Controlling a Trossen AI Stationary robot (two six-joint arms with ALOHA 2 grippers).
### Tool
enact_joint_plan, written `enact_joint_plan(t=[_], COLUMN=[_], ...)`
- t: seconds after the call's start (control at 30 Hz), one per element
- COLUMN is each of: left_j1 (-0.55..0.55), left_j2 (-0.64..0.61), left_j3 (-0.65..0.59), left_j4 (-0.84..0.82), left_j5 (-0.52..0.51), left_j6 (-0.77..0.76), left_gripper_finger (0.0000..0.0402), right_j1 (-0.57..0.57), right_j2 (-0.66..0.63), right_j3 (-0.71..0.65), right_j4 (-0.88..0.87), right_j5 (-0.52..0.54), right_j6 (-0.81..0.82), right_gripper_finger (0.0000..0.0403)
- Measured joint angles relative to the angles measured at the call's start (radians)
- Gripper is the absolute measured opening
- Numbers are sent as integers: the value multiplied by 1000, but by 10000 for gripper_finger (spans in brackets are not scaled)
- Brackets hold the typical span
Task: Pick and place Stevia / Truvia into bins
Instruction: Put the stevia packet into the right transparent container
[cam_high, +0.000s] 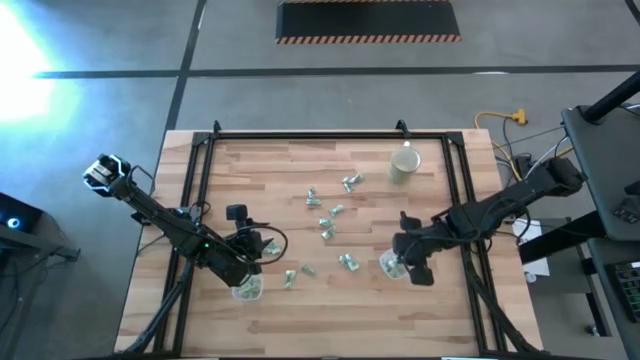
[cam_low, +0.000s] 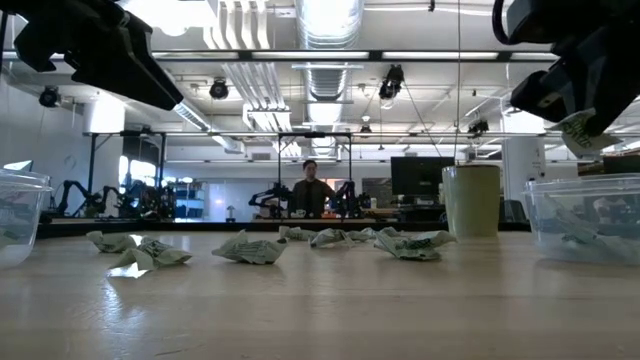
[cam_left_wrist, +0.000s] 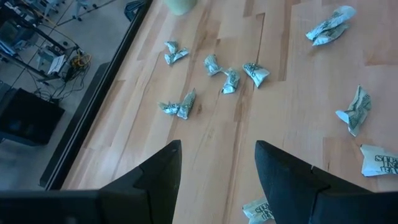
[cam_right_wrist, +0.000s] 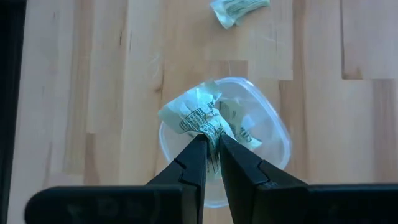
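Observation:
Several crumpled green-and-white Stevia sachets (cam_high: 327, 225) lie scattered on the middle of the wooden table (cam_high: 300, 330). One clear bin (cam_high: 247, 290) stands near the left front, another clear bin (cam_right_wrist: 277, 134) near the right front with sachets inside. My right gripper (cam_right_wrist: 209, 140) hangs just above the right bin, shut on one sachet (cam_right_wrist: 193, 112). My left gripper (cam_left_wrist: 217, 149) stands open above the table beside the left bin, with nothing between its fingers; loose sachets (cam_left_wrist: 230, 81) lie beyond it. My right gripper pinches a crumpled sachet between its two fingers at the sachet's bunched edge (cam_right_wrist: 208, 127). The fingers slant steeply down from above. The sachet is lifted clear and sticks out past the fingertips (cam_low: 585, 130), over the bin's opening.
A beige round cup (cam_high: 404, 165) stands at the far right of the table. A black frame rail (cam_high: 200, 190) runs around the table's edges. A person (cam_low: 310, 190) stands in the room far behind the table. Bare wood lies along the near edge.

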Motion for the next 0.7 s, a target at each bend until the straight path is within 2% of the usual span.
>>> enact_joint_plan(t=[0.53,0.7], left_j1=[0,0], left_j2=[0,0], left_j3=[0,0], left_j4=[-1,-1], left_j5=[-1,-5], left_j6=[0,0], left_gripper_finger=[187,187], right_j1=[18,18], right_j2=[1,1], right_j3=[-76,-93], right_j4=[57,58], right_j5=[26,26], right_j6=[75,93], right_gripper_finger=[37,60])
